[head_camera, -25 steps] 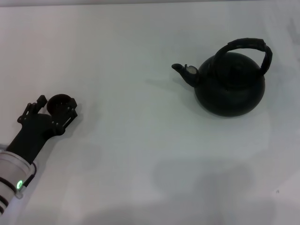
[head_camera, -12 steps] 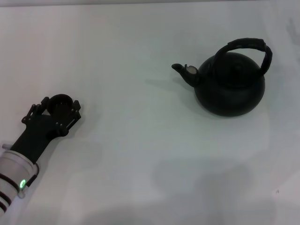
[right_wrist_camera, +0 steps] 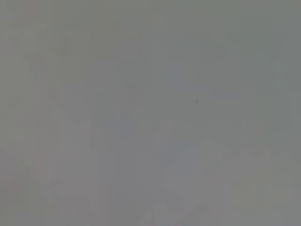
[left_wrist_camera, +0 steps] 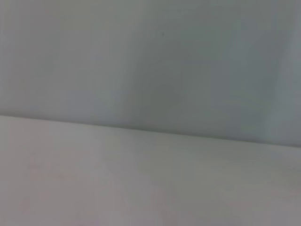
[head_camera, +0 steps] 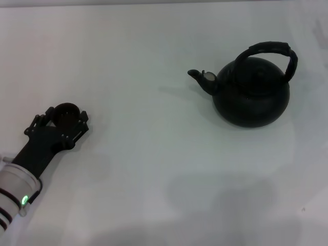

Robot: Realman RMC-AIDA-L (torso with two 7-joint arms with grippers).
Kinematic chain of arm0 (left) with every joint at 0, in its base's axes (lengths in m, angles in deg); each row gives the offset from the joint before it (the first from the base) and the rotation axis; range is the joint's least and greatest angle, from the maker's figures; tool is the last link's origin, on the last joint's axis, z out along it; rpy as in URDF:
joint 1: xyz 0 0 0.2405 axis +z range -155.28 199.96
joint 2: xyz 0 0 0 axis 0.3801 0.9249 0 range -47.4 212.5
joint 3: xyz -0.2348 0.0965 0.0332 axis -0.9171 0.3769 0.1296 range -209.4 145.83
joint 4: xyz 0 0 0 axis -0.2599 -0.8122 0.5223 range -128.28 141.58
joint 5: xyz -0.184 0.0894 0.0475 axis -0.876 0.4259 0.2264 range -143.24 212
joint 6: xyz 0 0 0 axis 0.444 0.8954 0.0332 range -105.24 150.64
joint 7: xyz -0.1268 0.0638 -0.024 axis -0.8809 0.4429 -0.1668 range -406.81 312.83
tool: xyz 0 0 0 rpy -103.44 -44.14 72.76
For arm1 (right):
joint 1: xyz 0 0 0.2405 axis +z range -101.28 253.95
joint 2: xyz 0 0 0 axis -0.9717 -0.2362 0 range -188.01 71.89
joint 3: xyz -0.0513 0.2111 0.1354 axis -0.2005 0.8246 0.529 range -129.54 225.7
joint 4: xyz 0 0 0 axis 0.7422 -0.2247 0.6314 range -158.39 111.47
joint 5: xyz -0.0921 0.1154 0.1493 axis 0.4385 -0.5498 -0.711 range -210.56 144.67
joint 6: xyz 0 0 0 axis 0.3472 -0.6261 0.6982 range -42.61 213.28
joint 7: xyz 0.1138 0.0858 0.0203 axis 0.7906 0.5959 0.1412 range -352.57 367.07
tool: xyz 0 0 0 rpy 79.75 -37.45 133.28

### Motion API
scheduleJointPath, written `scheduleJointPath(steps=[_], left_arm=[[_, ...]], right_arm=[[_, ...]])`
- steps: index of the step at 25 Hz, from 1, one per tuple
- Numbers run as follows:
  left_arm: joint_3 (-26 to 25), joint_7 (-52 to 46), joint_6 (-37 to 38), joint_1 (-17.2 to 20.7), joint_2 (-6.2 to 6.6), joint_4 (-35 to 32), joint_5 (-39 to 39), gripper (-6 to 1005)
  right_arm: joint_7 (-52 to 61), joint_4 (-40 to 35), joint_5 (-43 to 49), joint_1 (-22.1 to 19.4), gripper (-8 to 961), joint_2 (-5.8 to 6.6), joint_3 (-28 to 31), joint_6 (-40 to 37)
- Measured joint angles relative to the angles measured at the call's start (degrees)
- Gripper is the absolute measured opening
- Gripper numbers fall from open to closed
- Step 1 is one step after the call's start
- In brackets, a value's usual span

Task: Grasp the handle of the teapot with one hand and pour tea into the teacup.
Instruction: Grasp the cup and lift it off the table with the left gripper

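While the left gripper (head_camera: 65,119) has its fingers open around the teacup (head_camera: 65,111), you're pre-pour: grip it and carry it toward the teapot (head_camera: 251,92), handle (head_camera: 271,48) ungrasped.

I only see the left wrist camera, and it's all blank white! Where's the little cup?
Observer: The head view shows the teacup on the table, right at the left gripper.
Operator: And the teapot?
Observer: The teapot stands far off on the robot's right, with its spout pointing toward the cup's side.
Operator: Is anyone holding it?
Observer: No, its handle is free. The right gripper isn't in any view.
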Motion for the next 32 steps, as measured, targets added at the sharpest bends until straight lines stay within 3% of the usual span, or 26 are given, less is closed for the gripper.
scheduleJointPath(steps=[21,24,32], left_arm=[[0.0,0.1,1.4,-0.9,0.04,0.0,2.8,874],[0.0,0.1,1.4,-1.0,0.08,0.0,3.6,716],[0.0,0.0,-0.9,-2.3,0.04,0.5,7.3,713]], right_arm=[[0.0,0.2,0.0,0.2,765,0.00,-0.1,-0.2],[0.0,0.2,0.0,0.2,765,0.00,-0.1,-0.2],[0.0,0.2,0.0,0.2,765,-0.07,-0.1,-0.2]])
